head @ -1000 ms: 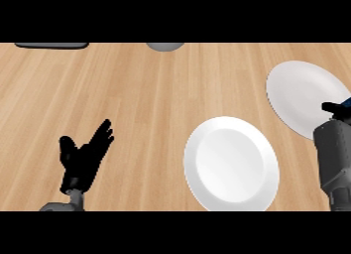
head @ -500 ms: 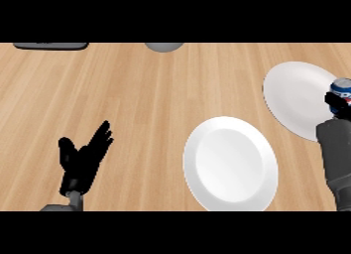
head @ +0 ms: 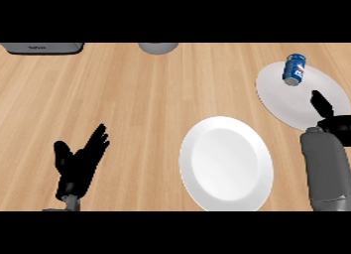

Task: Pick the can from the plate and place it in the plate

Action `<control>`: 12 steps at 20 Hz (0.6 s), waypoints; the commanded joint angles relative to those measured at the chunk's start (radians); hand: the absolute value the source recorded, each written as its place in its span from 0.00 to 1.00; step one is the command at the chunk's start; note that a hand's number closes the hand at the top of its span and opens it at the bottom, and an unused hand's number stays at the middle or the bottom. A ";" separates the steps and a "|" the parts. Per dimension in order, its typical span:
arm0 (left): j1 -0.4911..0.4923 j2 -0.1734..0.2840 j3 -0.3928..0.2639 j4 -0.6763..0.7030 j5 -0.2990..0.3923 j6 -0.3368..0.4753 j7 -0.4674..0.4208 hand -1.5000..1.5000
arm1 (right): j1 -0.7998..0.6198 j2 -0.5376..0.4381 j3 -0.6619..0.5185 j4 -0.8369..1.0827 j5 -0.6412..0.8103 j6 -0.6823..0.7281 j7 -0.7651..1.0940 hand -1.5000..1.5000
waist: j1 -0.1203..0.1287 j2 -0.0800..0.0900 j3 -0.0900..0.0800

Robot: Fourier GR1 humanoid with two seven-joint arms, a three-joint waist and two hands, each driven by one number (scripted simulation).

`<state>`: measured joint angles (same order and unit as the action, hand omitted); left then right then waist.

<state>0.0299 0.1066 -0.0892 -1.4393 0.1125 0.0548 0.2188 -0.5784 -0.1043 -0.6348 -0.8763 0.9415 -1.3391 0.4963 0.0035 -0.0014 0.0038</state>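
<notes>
Can (head: pixel 293 70) now clear of right hand (head: pixel 332 121)

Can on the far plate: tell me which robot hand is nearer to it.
Right. The right robot hand is over the same plate, just below the can in the head view. The left robot hand rests open far across the counter, lower left.

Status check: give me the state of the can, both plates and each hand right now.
can: tilted, on the far plate's upper edge, not held
far plate: holds only the can
near plate: nothing on it
right hand: over the far plate, apart from the can
left hand: open, resting at lower left
</notes>
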 commanded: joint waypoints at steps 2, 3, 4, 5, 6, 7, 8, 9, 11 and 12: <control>-0.024 0.002 0.024 0.008 -0.005 0.018 0.009 0.50 | 0.190 0.099 0.223 -0.281 -0.197 0.025 -0.057 0.00 | -0.015 -0.003 -0.003; -0.014 -0.008 0.004 0.020 -0.012 0.006 -0.006 0.50 | 0.215 0.076 0.274 -0.228 -0.281 -0.023 -0.094 0.00 | -0.002 0.002 -0.002; 0.013 0.000 0.005 0.019 -0.012 -0.008 -0.028 0.50 | 0.263 0.101 0.309 -0.334 -0.264 0.012 -0.083 0.00 | -0.009 -0.002 -0.003; 0.030 -0.017 -0.005 -0.013 -0.006 0.002 -0.006 0.50 | 0.295 0.102 0.350 -0.351 -0.259 0.012 -0.068 0.00 | -0.007 -0.002 -0.003; 0.047 -0.039 -0.031 -0.048 -0.027 0.035 0.023 0.50 | 0.361 0.103 0.416 -0.384 -0.304 -0.012 -0.084 0.00 | -0.006 -0.003 -0.003; 0.058 -0.016 -0.015 0.007 -0.029 0.001 -0.053 0.50 | 0.388 0.103 0.484 -0.398 -0.309 -0.039 -0.039 0.00 | -0.006 -0.003 -0.004; -0.003 -0.023 -0.010 -0.032 -0.021 0.024 0.036 0.50 | 0.463 0.103 0.498 -0.457 -0.309 -0.022 -0.073 0.00 | -0.010 -0.002 -0.003; -0.043 -0.016 0.030 0.068 -0.019 0.014 -0.024 0.50 | 0.427 0.103 0.526 -0.388 -0.295 -0.056 -0.038 0.00 | -0.006 0.000 -0.004; 0.016 -0.014 0.011 0.028 -0.016 -0.014 -0.031 0.50 | 0.462 0.104 0.553 -0.362 -0.227 -0.096 0.029 0.00 | -0.003 0.000 -0.004; 0.013 0.012 0.015 -0.083 0.003 -0.022 0.067 0.50 | 0.501 0.104 0.569 -0.413 -0.225 -0.072 0.040 0.00 | -0.003 -0.001 -0.004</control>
<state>0.0325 0.0987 -0.0802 -1.4495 0.0989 0.0551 0.2257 -0.1731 -0.0076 -0.1667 -1.2459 0.7013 -1.3425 0.4784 -0.0017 -0.0026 0.0004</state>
